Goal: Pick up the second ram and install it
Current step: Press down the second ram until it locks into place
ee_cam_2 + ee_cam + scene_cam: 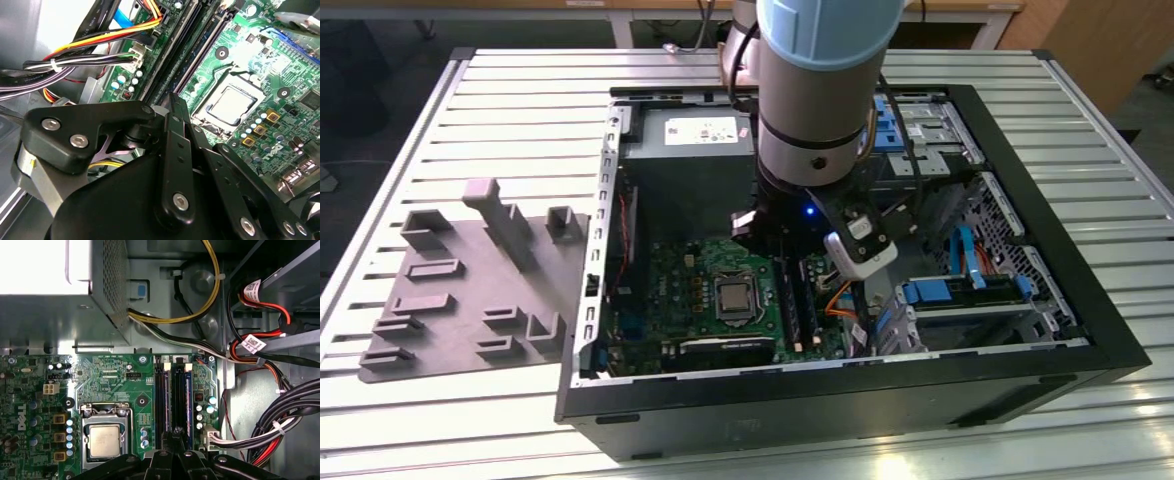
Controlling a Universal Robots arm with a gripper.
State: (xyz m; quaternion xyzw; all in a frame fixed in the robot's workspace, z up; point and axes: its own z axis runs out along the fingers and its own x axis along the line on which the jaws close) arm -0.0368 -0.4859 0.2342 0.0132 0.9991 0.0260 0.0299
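My gripper (771,240) reaches down inside the open computer case, just above the motherboard's memory slots (176,400). In both wrist views its black fingers (172,107) meet at a narrow tip (177,431) over the slots, shut, with nothing seen sticking out from between them. The long dark slots (200,47) run out from under the tip, next to the processor socket (104,440). I cannot tell the second ram apart from these dark strips. The grey tray (454,300) on the exterior view's left carries no memory stick.
The black case (854,400) lies open on a slatted metal table (494,110). Bundled cables (280,425) run close beside the slots, and yellow wires (200,310) loop from the power supply (687,150). Blue drive bays (961,290) sit on the exterior view's right.
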